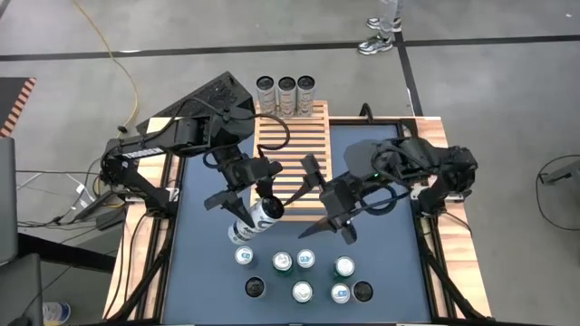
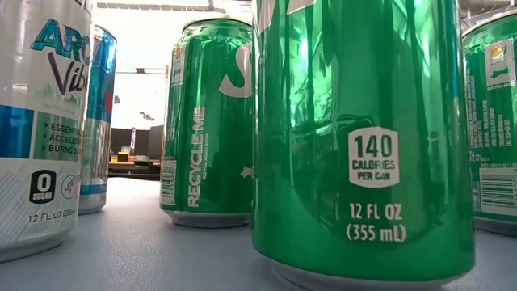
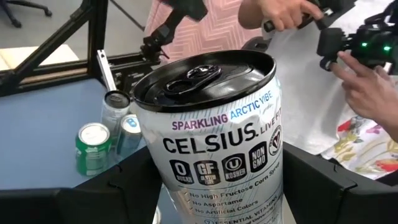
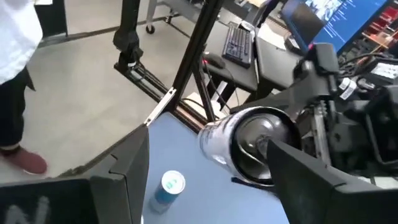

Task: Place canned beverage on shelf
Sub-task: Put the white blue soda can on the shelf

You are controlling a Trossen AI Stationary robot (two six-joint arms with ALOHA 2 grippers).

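Note:
A white Celsius can (image 1: 256,219) with a black top hangs tilted above the blue table, with my left gripper (image 1: 246,201) shut on it. My right gripper (image 1: 330,205) stands open a short way to the can's right, its fingers pointing at the can's black top (image 4: 260,142) without touching it. The shelf (image 1: 292,154), a light wooden slatted rack, lies at the table's far middle. Three cans (image 1: 286,91) stand at its far end. Several more cans (image 1: 304,272) stand upright near the table's front edge; the low view shows green ones (image 2: 363,137) up close. My left gripper pinches the white can's upper body between its two fingers (image 3: 121,190), one on each side. The fingers come from the table's left, nearly level. The can is lifted clear of the table and tilted, its black top (image 3: 199,78) toward my right gripper.
The table has a wooden border (image 1: 136,263) and black frame posts. A person's hands (image 3: 367,81) show beyond the table in the left wrist view. The cans near the front edge (image 1: 344,268) stand below and in front of both grippers.

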